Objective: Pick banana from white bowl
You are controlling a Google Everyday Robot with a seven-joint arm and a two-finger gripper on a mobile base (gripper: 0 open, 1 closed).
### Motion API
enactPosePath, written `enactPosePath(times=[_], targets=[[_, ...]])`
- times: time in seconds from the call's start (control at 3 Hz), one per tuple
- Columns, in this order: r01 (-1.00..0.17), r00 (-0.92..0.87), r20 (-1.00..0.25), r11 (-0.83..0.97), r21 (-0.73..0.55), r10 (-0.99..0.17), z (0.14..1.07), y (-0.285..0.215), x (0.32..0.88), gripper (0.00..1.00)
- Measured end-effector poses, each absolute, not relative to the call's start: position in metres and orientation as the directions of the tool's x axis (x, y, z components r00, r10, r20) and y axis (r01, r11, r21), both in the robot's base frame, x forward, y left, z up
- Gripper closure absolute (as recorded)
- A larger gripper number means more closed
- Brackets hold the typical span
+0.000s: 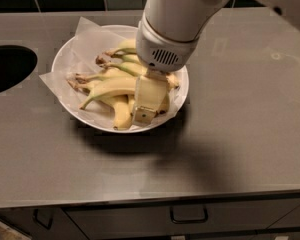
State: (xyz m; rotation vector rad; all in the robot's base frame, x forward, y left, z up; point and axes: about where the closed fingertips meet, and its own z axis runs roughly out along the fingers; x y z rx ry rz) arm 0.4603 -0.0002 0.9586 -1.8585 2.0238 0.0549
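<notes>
Grey counter [240, 134]; end effector [145, 113] over curved banana [109, 88] in round white bowl [102, 126].

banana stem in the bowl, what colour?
Green-tinged stem on the pale-yellow banana, camera view. The claw hangs over the white bowl, right side.

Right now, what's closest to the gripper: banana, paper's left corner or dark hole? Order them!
The gripper is over the bowl's front right.
1. Banana, just left of it, in the bowl.
2. Paper corner, past the bowl's left rim.
3. Hole, far left in the counter.
</notes>
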Motion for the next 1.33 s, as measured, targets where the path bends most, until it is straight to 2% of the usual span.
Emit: enactPosePath(times=[0.67, 1.0, 1.33], targets=[[-0.972, -0.075, -0.29, 0.136, -0.194, -0.954, 0.941, 0.002, 0.472, 0.44], [-0.964, -0.126, -0.287, 0.185, -0.189, -0.949, 0.936, -0.008, 0.472, 0.44], [-0.958, -0.162, -0.282, 0.22, -0.185, -0.945, 0.932, -0.014, 0.471, 0.59]])
